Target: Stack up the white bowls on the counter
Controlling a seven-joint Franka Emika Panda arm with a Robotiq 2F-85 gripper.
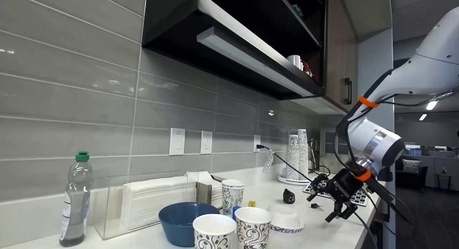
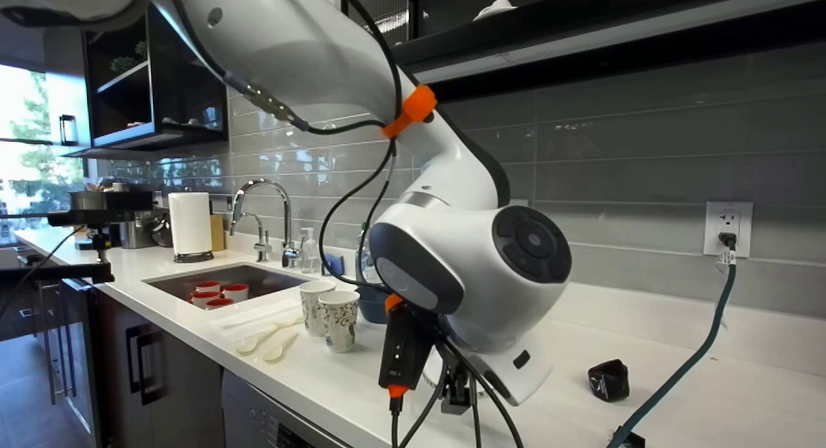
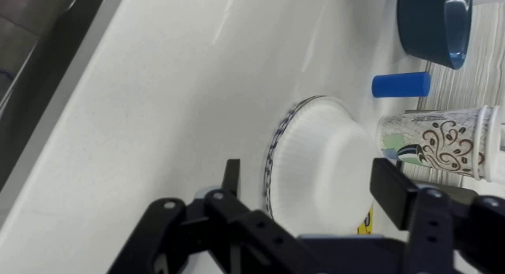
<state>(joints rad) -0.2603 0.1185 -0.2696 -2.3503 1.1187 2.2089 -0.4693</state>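
White bowls show as one upside-down bowl or nested stack point(image 1: 285, 217) with a dark patterned rim, resting on the white counter point(image 1: 322, 238); I cannot tell how many. They show large in the wrist view point(image 3: 315, 163). In an exterior view the arm hides most of them. My gripper point(image 1: 321, 208) is open and empty above the counter, to the bowls' right and apart from them in that view. In the wrist view the bowls lie ahead, between the open fingers point(image 3: 305, 174). In an exterior view the gripper point(image 2: 456, 393) is mostly behind the wrist.
Near the bowls stand patterned cups point(image 1: 253, 227), a cup stack point(image 3: 438, 143), a dark-blue bowl point(image 1: 179, 222) and a blue cylinder point(image 3: 400, 84). A napkin holder point(image 1: 154, 202) is along the wall. A black object point(image 1: 288, 196), binder clip, keyboard point(image 1: 358, 198) and cable point(image 2: 694, 357) lie about.
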